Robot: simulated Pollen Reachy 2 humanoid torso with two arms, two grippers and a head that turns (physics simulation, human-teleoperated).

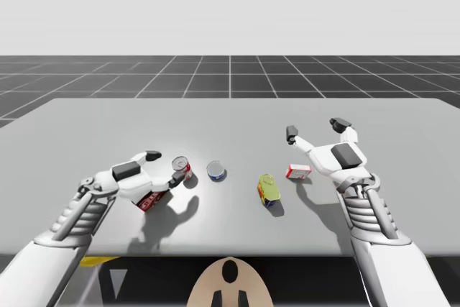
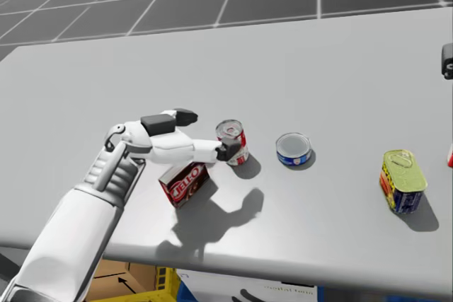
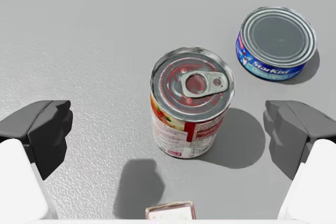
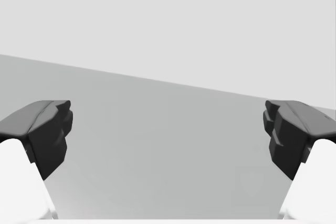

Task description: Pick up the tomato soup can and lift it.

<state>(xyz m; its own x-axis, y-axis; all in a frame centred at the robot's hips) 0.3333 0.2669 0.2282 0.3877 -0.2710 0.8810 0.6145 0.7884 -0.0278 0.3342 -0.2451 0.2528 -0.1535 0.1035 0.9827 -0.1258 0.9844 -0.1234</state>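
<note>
Tomato soup can (image 3: pixel 190 109) stands upright on the tabletop (image 1: pixel 230 116), left of its middle and about halfway between the far and near edges, pull-tab lid up.

Left gripper (image 3: pixel 170 129) is spread wide, still above and short of it. In the left wrist view the can sits between the two dark fingers with bare table on each side, so neither pad is pressing. In the head view one fingertip (image 2: pixel 228 151) overlaps the can wall in the picture; contact cannot be told from there. Judged step: final approach, before closing.

Neighbours:
- Flat blue tin (image 3: pixel 276 42) is near the can, on the side toward the tabletop's right edge, and apart from it.
- Red box (image 2: pixel 182 183) is tilted under the left forearm, toward the near edge.
- Yellow oblong can (image 2: pixel 402 180) is well apart, further toward the right edge.
- Small red-and-white box (image 1: pixel 298 171) lies just beside the right arm.

Right gripper (image 1: pixel 315 129) hangs wide open above the tabletop's right half, holding nothing and well apart from the work.

To do the step well:
- Centre the can between the pads so both meet it together; an uneven close would likely push or tip it toward the blue tin.
- Bring the pads to about mid-height on the can wall, not the rim.
- Keep the wrist off the red box.
- Close firmly, since a smooth round wall may slip, then raise straight up.
</note>
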